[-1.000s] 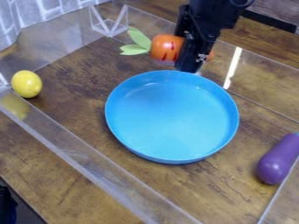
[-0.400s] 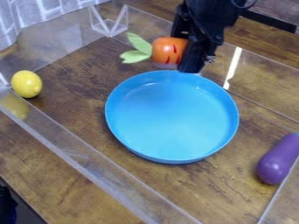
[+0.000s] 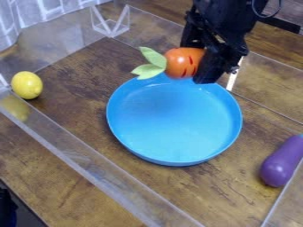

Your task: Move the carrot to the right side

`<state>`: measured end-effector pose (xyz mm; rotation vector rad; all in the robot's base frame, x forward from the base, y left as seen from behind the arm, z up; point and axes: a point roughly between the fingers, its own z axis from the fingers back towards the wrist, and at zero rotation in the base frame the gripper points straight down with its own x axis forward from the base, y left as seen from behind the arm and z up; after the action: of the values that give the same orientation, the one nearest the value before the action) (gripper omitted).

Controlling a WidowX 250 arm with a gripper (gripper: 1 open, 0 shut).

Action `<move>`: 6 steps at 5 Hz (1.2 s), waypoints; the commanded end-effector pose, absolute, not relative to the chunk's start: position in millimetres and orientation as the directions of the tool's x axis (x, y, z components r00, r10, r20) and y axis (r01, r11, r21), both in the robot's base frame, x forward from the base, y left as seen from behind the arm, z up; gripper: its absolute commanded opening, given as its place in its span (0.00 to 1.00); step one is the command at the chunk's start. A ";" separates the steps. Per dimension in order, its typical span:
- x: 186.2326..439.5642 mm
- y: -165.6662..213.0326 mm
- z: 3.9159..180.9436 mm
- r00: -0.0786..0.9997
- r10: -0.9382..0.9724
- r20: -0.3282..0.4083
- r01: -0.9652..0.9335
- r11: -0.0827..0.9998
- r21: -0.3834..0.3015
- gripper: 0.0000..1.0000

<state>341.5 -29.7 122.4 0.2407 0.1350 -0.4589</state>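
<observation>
The carrot (image 3: 176,62) is a small orange toy with a light green leafy top (image 3: 151,62) pointing left. It hangs just above the far rim of the blue plate (image 3: 174,120). My black gripper (image 3: 198,64) comes down from the top of the view and is shut on the carrot's right end. The fingers cover part of the carrot's body.
A yellow lemon (image 3: 27,85) lies at the left edge of the wooden table. A purple eggplant (image 3: 283,160) lies at the right edge. Clear plastic walls (image 3: 71,35) run along the back left and the front of the table.
The gripper has shifted right with the carrot and rolled, so the carrot now hangs over the plate's far rim. The leafy top still points left.
</observation>
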 end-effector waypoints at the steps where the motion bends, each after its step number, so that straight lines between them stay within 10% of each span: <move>1: 349.0 -33.7 143.4 0.892 -0.433 -0.134 0.453 0.864 0.221 0.00; 6: 357.4 -16.8 108.4 0.845 -0.512 -0.155 0.535 0.810 0.240 0.00</move>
<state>351.9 -23.3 91.3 0.2708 0.1360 -0.5836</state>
